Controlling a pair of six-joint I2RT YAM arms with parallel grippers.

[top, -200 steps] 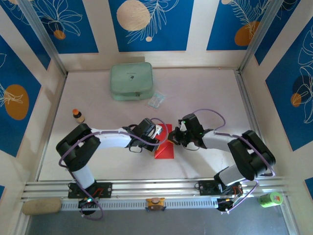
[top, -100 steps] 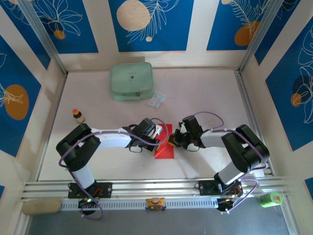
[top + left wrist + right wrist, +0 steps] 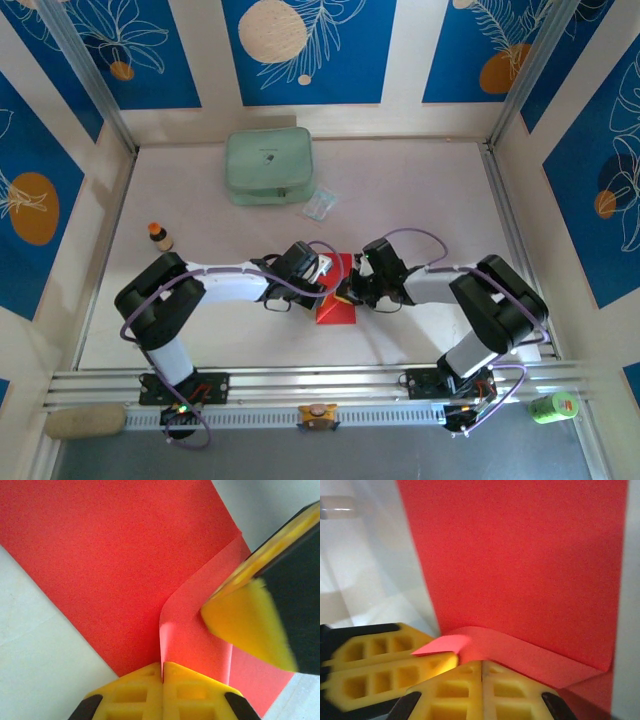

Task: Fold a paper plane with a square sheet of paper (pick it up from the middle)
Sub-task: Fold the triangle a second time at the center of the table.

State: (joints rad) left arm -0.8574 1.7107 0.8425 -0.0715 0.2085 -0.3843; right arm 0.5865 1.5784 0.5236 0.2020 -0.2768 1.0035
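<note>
The square sheet of paper (image 3: 336, 308) lies flat on the table (image 3: 430, 200), near its middle and between the two arms. In the top view its long axis runs from far to near, leaning a little to the left at the near end.

The left gripper (image 3: 322, 277) comes to the sheet from the left and the right gripper (image 3: 347, 292) from the right, so their tips almost meet over the paper. Both are equally close to it.

In the left wrist view the left gripper (image 3: 162, 669) has its jaws together, and the edge of a lifted, curled flap (image 3: 192, 630) runs straight into the seam between them. It appears to be clamped on this flap. The right gripper (image 3: 242, 622) rests on the same flap from the right side, jaws also together. Whether any paper is caught between them cannot be told.

The coming move probably depends on the flap lying directly between the two tips, with its bend crossing the sheet diagonally.
</note>
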